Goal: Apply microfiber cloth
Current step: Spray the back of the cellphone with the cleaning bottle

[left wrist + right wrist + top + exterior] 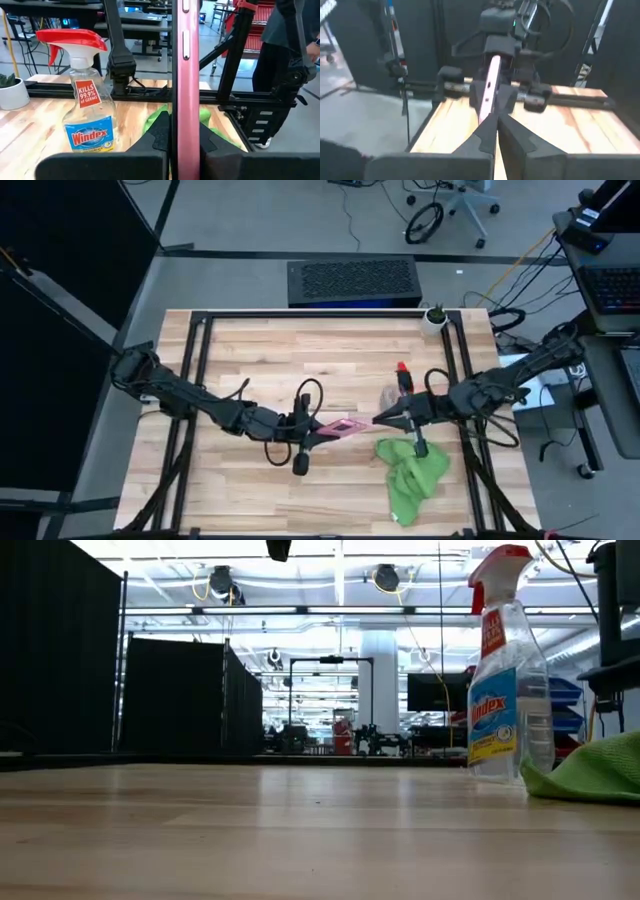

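A phone (347, 425) in a pink case is held by my left gripper alone over the middle of the table. My left gripper (318, 427) is shut on its left end and my right gripper (380, 420) is shut on nothing just beside its right end. The left wrist view shows the phone (185, 75) edge-on. The bright green microfiber cloth (412, 472) lies crumpled on the table just near of my right gripper, and neither gripper touches it. It also shows in the low view as the cloth (595, 772). My left gripper pinches the phone's two flat faces between its two fingers at the phone's left end (185, 120). The fingers come about level from the table's left and lie along the phone. My right gripper holds nothing between its two fingertips, which meet close to the phone's right end (489, 107). It comes from the table's right, slanting slightly down. The phone runs straight away from the fingers toward my left gripper and looks clear of the table.
A clear spray bottle with a red nozzle (400, 380) stands just far of my right gripper. A small potted plant (435, 318) sits at the far right corner, and a black box (352, 280) lies beyond the far edge. A person (287, 30) stands beyond the right side.
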Motion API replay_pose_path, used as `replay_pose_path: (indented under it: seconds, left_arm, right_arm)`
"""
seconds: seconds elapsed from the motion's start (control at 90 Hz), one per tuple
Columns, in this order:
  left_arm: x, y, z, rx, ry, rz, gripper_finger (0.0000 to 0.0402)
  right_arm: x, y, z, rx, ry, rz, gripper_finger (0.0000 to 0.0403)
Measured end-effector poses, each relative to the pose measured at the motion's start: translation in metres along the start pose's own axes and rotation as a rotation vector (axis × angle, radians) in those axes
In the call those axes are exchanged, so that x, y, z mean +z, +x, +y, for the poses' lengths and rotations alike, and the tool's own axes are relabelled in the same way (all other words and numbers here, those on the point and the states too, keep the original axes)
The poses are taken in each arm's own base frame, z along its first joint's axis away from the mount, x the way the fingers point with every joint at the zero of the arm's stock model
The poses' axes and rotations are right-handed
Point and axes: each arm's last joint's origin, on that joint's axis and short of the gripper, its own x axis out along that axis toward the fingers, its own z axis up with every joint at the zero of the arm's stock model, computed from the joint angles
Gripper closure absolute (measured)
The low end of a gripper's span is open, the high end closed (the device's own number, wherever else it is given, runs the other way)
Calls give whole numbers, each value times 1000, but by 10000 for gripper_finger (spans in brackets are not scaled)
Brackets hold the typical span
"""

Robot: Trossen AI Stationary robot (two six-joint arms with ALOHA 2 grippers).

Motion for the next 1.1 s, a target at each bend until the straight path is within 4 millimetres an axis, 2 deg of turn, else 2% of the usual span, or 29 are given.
replay_pose_path:
  seconds: [0.122,0.222,0.533,0.7,0.844,1.1]
  left_arm:
    - [0,0,0,0,0,1,397]
    - [0,0,0,0,0,1,397]
    - [1,2,8,34,-3,-2,397]
    - [2,5,22,70,-4,-3,397]
    - [2,9,41,77,19,19,397]
    - [4,13,75,103,1,23,397]
  right_arm:
    - [5,-2,-6,-28,6,-38,399]
    - [6,-15,-9,-36,3,-20,372]
    - [0,-86,-27,-177,56,46,198]
    - [-15,-108,-37,-221,133,144,127]
    - [-27,-117,-41,-245,147,242,108]
    - [-35,-129,-47,-245,104,306,120]
